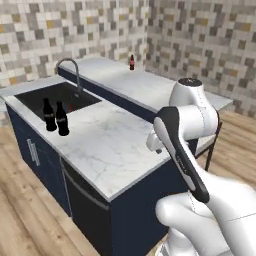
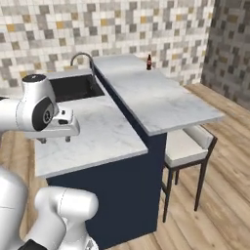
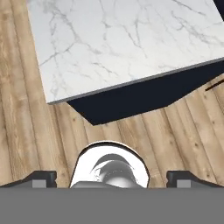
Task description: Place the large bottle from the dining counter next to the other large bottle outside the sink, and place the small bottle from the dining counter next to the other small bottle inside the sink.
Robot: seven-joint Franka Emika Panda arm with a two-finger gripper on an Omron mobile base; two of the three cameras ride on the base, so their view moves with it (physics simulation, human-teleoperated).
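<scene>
Left base view finds the claw (image 1: 156, 145) hanging over the near right end of the sink-side counter (image 1: 110, 145), its two fingers spread wide with nothing between them; in the hand view the finger tips (image 3: 41, 178) sit at opposite edges, confirming the jaws stand fully apart. Two large bottles (image 1: 55, 116) stand upright and just beside each other on that counter at the sink's near rim, outside the basin, so the large-bottle half of the job looks done. What the coming move turns on is the small bottle (image 1: 132, 62), seen also from the right base (image 2: 149, 62): it stands upright at the far end of the dining counter (image 2: 161, 97), well apart from the claw and far beyond it, slightly to the right across the raised slab. Its long axis is vertical, which suggests a sideways grasp around the body once the arm, or the base, closes the gap. The sink (image 1: 55, 96), a black recessed basin under a curved faucet (image 1: 70, 70), lies far left of the claw; whether the other small bottle is inside it cannot be told, as the basin's dark floor gives nothing away.
</scene>
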